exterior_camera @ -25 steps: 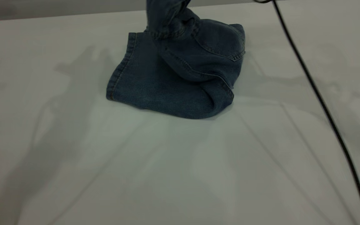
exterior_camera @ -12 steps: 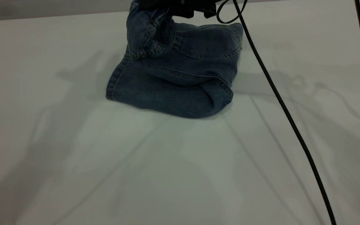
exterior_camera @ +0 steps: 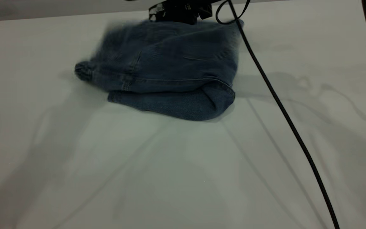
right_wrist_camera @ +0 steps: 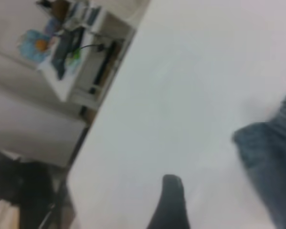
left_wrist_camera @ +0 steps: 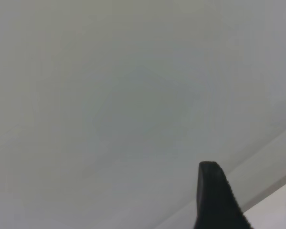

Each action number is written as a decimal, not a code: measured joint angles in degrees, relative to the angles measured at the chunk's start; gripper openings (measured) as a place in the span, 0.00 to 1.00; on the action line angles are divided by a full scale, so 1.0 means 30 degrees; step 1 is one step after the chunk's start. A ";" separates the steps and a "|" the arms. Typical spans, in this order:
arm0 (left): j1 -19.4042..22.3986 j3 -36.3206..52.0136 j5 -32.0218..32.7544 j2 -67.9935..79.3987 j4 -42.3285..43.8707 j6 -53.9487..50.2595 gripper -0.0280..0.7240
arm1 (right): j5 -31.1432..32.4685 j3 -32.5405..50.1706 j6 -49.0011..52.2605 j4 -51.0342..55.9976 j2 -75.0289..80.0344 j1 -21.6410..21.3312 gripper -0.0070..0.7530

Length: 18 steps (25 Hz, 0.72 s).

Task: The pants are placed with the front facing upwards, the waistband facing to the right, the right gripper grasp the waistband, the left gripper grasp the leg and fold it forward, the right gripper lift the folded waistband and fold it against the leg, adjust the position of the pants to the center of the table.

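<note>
Soft denim pants lie folded on the table.
Limp, light; best pinched at a hem. Right gripper above: fingers open.

1. Small blue denim pants with tan stitching, folded into a flat bundle on the far middle of the plain white table.
2. Gathered waistband at the bundle's left, over the lower leg layer.
</note>
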 joint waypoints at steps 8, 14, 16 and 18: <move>0.0000 0.0000 -0.0308 -0.0011 -0.0016 -0.0033 0.48 | -0.3545 -0.1305 0.5724 -0.3004 -0.1594 0.0093 0.71; 0.0000 -0.0033 -0.0413 -0.0103 -0.0016 -0.0033 0.48 | -0.4896 -0.3989 1.4333 -1.1560 -0.1136 0.1284 0.69; 0.0000 -0.0033 -0.0413 -0.0107 -0.0016 -0.0033 0.48 | -0.4211 -0.5025 1.7636 -1.5784 -0.0698 0.1873 0.69; 0.0000 -0.0033 -0.0413 -0.0186 -0.0016 -0.0033 0.48 | -0.3147 -0.5972 2.0430 -1.9470 -0.0085 0.2363 0.69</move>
